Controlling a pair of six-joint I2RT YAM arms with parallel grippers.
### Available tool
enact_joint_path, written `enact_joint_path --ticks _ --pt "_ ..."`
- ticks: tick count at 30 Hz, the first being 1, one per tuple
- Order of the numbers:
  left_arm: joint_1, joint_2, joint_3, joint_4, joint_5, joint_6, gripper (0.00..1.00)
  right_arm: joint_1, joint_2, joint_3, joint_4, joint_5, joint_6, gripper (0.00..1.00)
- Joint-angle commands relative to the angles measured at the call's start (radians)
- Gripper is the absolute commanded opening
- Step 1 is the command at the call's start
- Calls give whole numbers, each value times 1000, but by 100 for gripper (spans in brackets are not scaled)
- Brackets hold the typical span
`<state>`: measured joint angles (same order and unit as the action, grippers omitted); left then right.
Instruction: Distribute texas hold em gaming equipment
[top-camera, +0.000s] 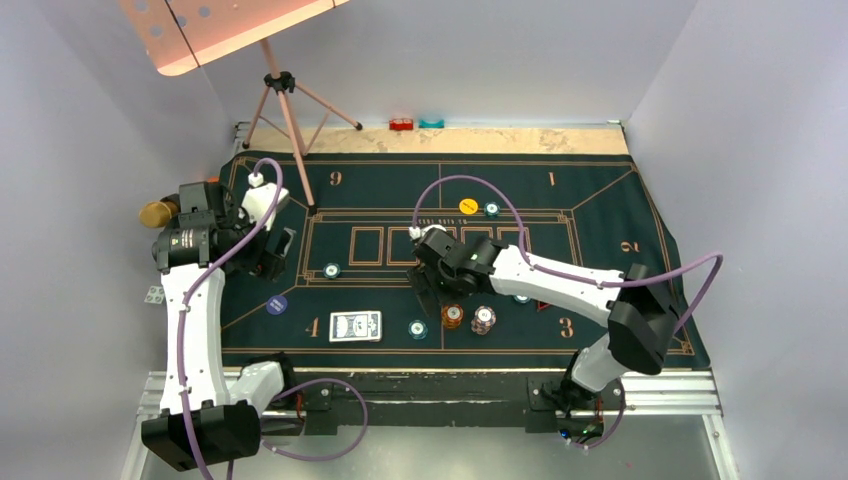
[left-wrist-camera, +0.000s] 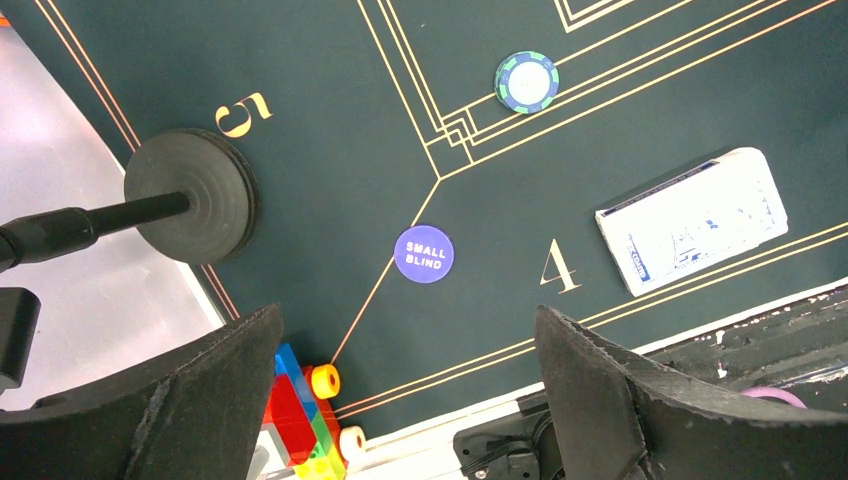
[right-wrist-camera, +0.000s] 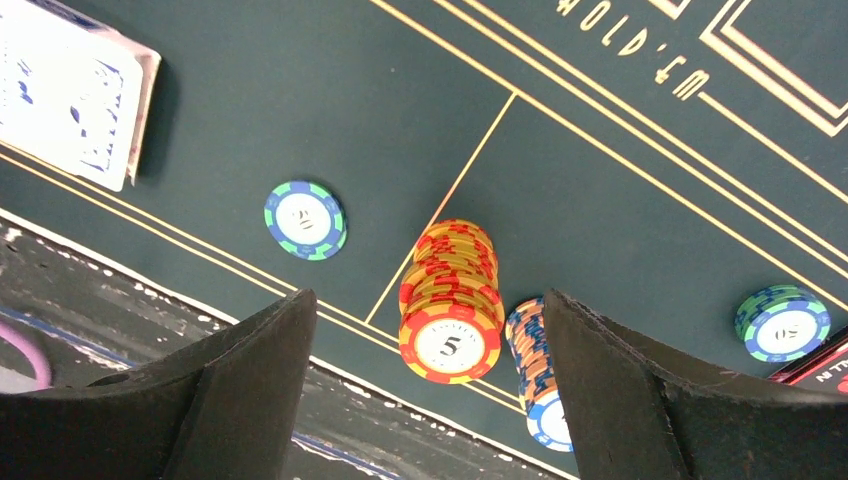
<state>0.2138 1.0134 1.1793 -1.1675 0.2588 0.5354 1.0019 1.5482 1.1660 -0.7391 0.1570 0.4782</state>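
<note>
Now the orange chip stack (right-wrist-camera: 448, 340) stands ahead, between the right gripper's (right-wrist-camera: 425, 300) parted jaws, so lower squarely and close gently lest it topple; the blue disc (left-wrist-camera: 424, 254) lies ahead of the left gripper's (left-wrist-camera: 408, 312) spread jaws

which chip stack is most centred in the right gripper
The orange stack, top chip marked 5: it sits centred in the open right gripper, while the blue-and-white stack beside it lies off toward one finger.

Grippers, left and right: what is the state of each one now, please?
Left gripper: open, holding nothing.
Right gripper: open, holding nothing, with the orange chip stack in view between its fingers.
</note>
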Motion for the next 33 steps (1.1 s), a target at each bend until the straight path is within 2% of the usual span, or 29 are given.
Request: enact_joint_path --ticks 1,26,29,33 --pt "-1 -10 6 24 14 -9 100 21 12 -38 30 -9 15 85" --pt "-1 -5 43 9 10 -8 100 24 16 -118 74 -5 30 53" --pt "-1 -4 45 8 10 -9 100 24 8 -110 62 1 28 45" --pt "-1 -4 45 7 11 -9 100 24 -5 -84 34 20 26 43"
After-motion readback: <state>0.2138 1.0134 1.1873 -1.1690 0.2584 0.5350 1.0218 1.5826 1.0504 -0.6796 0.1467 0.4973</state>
